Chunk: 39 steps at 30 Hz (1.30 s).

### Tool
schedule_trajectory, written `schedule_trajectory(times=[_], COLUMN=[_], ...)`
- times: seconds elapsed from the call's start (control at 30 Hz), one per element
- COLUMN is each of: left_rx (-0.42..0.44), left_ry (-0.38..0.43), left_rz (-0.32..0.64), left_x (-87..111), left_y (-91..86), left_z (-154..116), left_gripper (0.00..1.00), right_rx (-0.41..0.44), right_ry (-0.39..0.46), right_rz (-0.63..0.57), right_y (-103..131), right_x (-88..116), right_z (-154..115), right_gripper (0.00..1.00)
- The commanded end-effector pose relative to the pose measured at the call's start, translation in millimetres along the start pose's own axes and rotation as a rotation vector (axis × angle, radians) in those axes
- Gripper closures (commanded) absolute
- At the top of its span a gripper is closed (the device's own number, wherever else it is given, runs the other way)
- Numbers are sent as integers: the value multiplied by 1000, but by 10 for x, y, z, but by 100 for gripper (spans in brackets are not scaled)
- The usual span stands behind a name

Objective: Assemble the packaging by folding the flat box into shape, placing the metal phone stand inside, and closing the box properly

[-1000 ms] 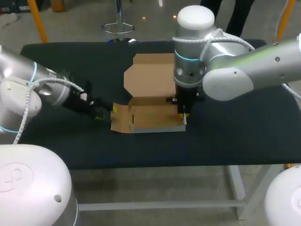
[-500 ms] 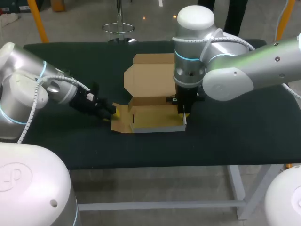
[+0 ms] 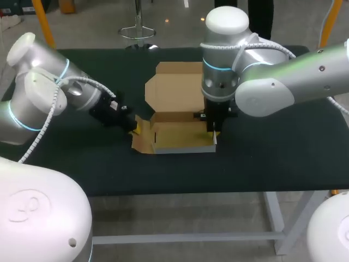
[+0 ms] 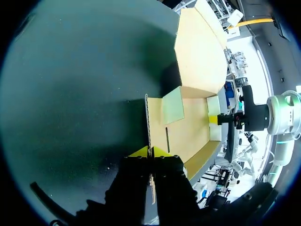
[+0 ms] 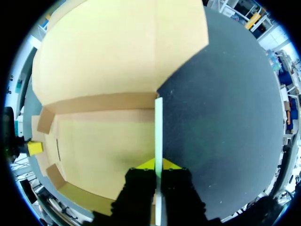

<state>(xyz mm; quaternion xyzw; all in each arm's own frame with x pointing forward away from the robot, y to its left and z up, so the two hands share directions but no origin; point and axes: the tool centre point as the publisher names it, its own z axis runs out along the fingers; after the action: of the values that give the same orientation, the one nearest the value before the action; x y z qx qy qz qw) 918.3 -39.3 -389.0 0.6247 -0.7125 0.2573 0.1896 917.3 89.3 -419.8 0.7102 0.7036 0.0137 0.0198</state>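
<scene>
Cardboard box [image 3: 180,136] pinched at both ends: left gripper [image 4: 150,153] at nine o'clock, right gripper [image 5: 157,165] at three.
Uneven pulls could crease the card or skew the tray.

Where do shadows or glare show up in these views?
Head view: glare on the right arm's white cap. Left wrist view: a dark shadow lies on the table beside the box. Right wrist view: the box is evenly lit, no glare.
</scene>
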Motion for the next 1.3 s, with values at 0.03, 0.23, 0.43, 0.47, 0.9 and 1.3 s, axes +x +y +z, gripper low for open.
schedule_trajectory(times=[0.03, 0.23, 0.43, 0.47, 0.9, 1.3], left_rx=[11, 46, 43, 39, 40, 120], left_ry=[-106, -258, -345, -346, -356, -133], left_rz=[-7, -26, -26, -26, -17, -5], left_x=[146, 258, 380, 399, 452, 62], left_y=[14, -21, -25, -26, -10, 84], left_z=[-17, -20, 7, 6, -89, -553], left_gripper=[100, 100, 100, 100, 52, 17], right_rx=[4, 4, 4, 4, 4, 4], right_ry=[0, 0, 0, 0, 0, 0], right_rz=[-2, -2, -2, -2, -2, -2], right_y=[8, 8, 8, 8, 8, 8], right_x=[25, 25, 25, 25, 25, 25], right_z=[-9, -9, -9, -9, -9, -9], right_gripper=[100, 100, 100, 100, 100, 100])
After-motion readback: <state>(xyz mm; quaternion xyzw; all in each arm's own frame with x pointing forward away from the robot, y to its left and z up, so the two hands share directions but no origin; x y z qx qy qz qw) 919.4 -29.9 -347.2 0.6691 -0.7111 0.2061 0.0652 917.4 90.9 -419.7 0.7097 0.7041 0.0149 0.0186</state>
